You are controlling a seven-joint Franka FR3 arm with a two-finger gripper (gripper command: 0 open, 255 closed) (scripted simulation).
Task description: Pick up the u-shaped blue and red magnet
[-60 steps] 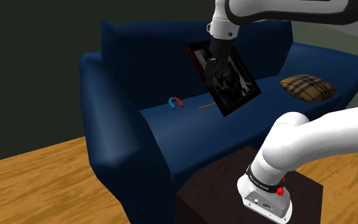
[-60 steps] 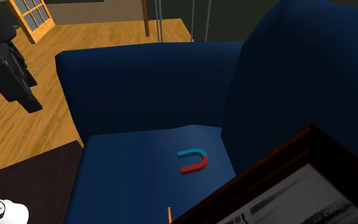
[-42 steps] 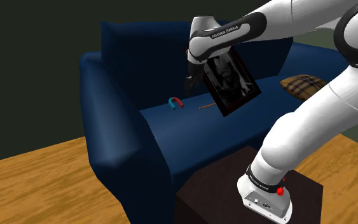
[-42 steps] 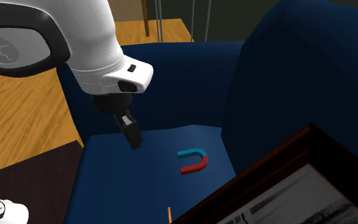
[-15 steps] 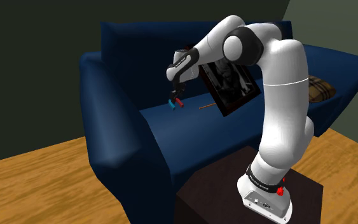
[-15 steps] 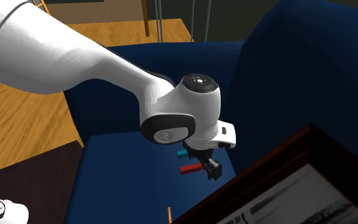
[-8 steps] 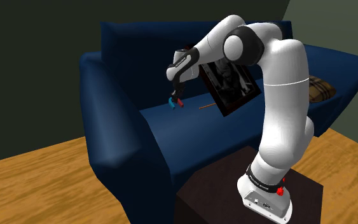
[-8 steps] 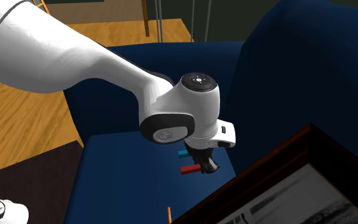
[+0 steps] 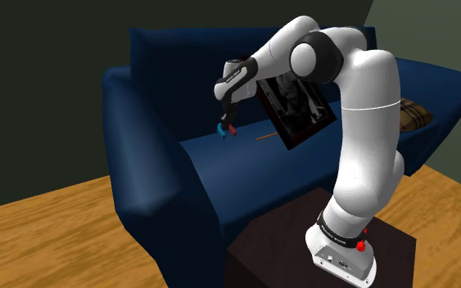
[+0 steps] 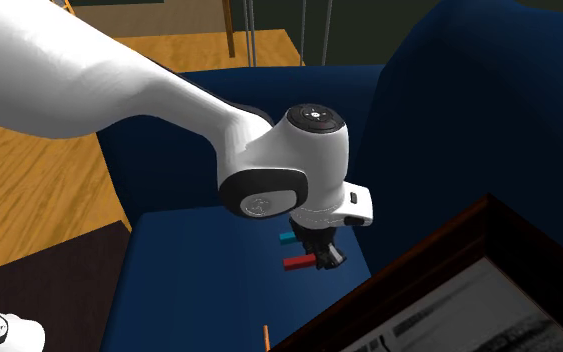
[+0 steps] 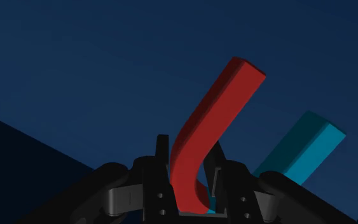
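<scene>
Nearest the shoulder camera, the dark stand (image 9: pixel 302 233) carries the white arm (image 9: pixel 368 139), which reaches over the blue sofa (image 9: pixel 146 172) toward its far left corner.

On the seat there, the gripper (image 11: pixel 189 151) has changed most. A second ago its fingers stood apart on either side of the magnet (image 11: pixel 225 105). Now they are drawn in tight on the bend of the U, with no gap showing between the fingers and the bend in the wrist view. The red leg sticks out past the fingertips and the blue leg angles off beside it.

Over the last half second the wrist has also risen slightly in the second exterior view. The magnet sits a touch higher against the seat in the shoulder view. The lift looks barely begun, and I cannot tell whether the magnet's legs have fully cleared the cushion.

In my judgement the grasp is made and the task is near its end, with only a clean rise left. The hold is on the curve and both legs hang out to one side, so the magnet could pivot if the lift is quick.

Just beyond the gripper, a thin orange stick (image 9: pixel 266 136) lies untouched on the seat. A dark-framed picture (image 9: pixel 309 114) leans against the backrest. Far right, a plaid cushion (image 9: pixel 414 114) shows behind the arm.
</scene>
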